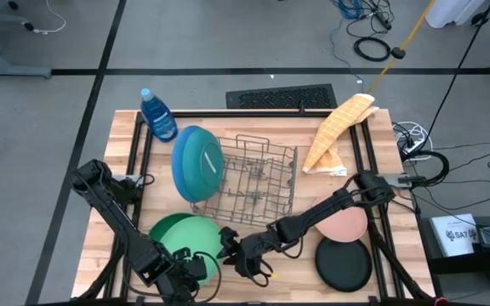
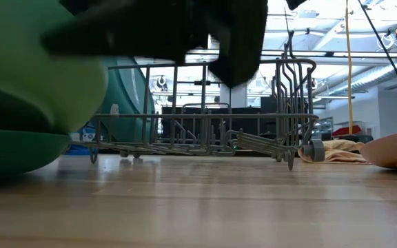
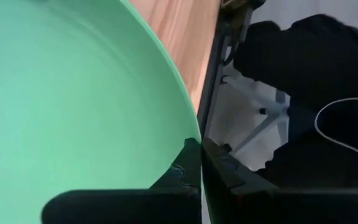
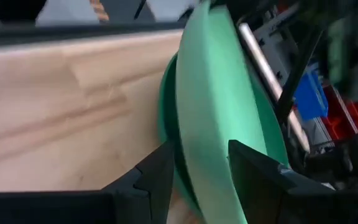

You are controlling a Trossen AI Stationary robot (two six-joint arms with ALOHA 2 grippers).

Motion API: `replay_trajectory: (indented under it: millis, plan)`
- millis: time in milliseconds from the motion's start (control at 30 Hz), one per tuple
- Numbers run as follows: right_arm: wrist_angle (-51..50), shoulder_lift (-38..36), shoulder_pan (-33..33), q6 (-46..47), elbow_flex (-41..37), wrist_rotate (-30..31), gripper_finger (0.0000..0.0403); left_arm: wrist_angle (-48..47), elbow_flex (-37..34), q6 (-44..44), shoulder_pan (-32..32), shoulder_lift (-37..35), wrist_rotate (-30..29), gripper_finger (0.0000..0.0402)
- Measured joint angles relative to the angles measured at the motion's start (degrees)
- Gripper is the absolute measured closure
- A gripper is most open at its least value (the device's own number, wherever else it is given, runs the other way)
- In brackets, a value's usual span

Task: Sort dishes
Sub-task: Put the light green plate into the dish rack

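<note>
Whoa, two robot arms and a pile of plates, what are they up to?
They are sorting dishes. The left gripper is shut on the rim of a green plate, held tilted at the table's front, and the right gripper has its fingers on either side of that same rim. A teal plate leans by the wire rack.
</note>
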Motion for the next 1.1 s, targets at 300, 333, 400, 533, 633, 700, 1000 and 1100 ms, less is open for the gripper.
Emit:
replay_trajectory:
  millis: [300,333,400,533,633,700,1000,1100]
  plan:
    - [-0.65,2.59,0.12,-2.89,2.06,-0.06,0.0313,2.21,0.0,1.53,0.76,0.0,-0.36,0.0401]
    - [-0.97,2.61,0.24,-3.04,2.0,-0.25,0.0332,2.54,0.01,1.57,0.76,-0.01,-0.7,0.0401]
    - [-1.69,2.71,0.67,-3.11,1.96,-0.79,0.0371,2.71,0.07,1.61,0.76,-0.14,-1.08,0.0401]
    - [-1.82,2.79,1.44,-4.85,1.88,-0.22,0.0385,2.8,0.09,1.62,0.76,-0.14,-1.09,0.0401]
    - [-1.4,2.77,2.08,-6.33,1.91,1.08,0.0382,3.12,0.09,1.62,0.72,-0.13,-0.79,0.04]
    - [-1.24,2.77,2.36,-6.6,1.91,0.91,0.0387,3.52,0.09,1.6,0.76,-0.12,0.1,0.0391]
    - [-0.07,2.32,3.28,-6.94,2.08,0.44,0.0388,6.87,0.02,2.56,0.69,0.0,2.66,0.0276]
    - [0.08,1.68,3.77,-7.12,2.08,0.45,0.0388,6.77,0.02,2.6,0.69,0.0,4.93,0.0259]
